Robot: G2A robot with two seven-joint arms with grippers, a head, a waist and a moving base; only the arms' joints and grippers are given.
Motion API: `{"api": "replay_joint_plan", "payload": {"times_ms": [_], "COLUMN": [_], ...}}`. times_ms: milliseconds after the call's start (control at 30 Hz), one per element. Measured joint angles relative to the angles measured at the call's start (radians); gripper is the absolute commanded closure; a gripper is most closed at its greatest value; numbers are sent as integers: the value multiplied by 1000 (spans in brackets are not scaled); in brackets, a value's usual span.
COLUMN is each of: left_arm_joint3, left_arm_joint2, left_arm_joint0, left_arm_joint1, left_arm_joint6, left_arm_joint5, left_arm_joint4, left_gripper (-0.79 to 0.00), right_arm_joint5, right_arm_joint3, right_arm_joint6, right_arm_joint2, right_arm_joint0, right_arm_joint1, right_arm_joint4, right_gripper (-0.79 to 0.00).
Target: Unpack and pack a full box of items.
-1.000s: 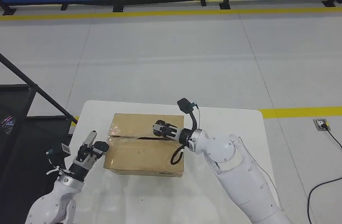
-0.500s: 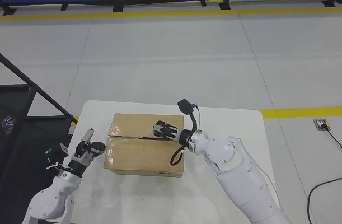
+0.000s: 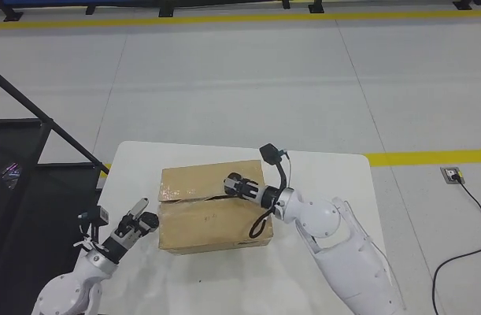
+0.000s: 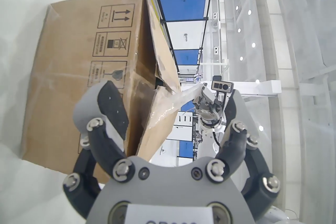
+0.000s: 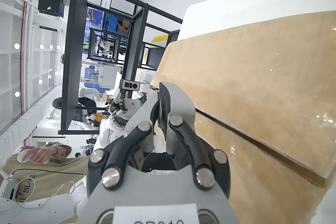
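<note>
The right pincer [image 3: 232,186] is closed tight, its two fingers [image 5: 163,101] pressed flat together. It sits over the top of the box [image 3: 212,228], about midway along the seam between the two top flaps. In the left wrist view a strip of clear tape [image 4: 187,95] stretches from the left end of the flaps up to those closed fingers, so it has hold of the tape. The tape is crinkled and lifted off the cardboard.

The left pincer [image 3: 142,223] is spread wide and holds nothing. It hovers near the box's near left corner, just beside it and not touching, with its fingers pointed toward the box.

The box stands in the middle of the white table [image 3: 327,169], turned a little out of line with the table's edges. Its flaps are down, but a dark gap shows along the seam, and at the left end the flap edges gape apart. Its left side carries printed handling marks, and clear tape glints across the cardboard there.
</note>
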Motion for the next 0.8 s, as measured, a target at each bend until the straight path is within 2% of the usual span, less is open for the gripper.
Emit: {"api": "replay_joint_plan", "payload": {"times_ms": [267, 433, 633, 800], "left_arm_joint3": [-63, -115, -130, -87], "left_arm_joint2": [-39, -32, 33, 95], "left_arm_joint0": [55, 68, 20, -46], "left_arm_joint1": [5, 6, 4, 0], "left_arm_joint6": [-81, -90, -42, 11], "left_arm_joint5": [-81, -75, -25, 17], "left_arm_joint4": [-111, -150, -121, -86], "left_gripper": [-785, -785, -785, -785], "right_arm_joint5": [12, 15, 54, 81], "right_arm_joint3": [14, 8, -27, -60], "right_arm_joint6": [-16, 2, -4, -12], "right_arm_joint2": [3, 4, 9, 16], "right_arm_joint0": [-1, -8, -37, -68], "right_arm_joint1": [3, 8, 16, 22], "right_arm_joint4": [-11, -36, -84, -110], "right_gripper": [0, 0, 0, 0]}}
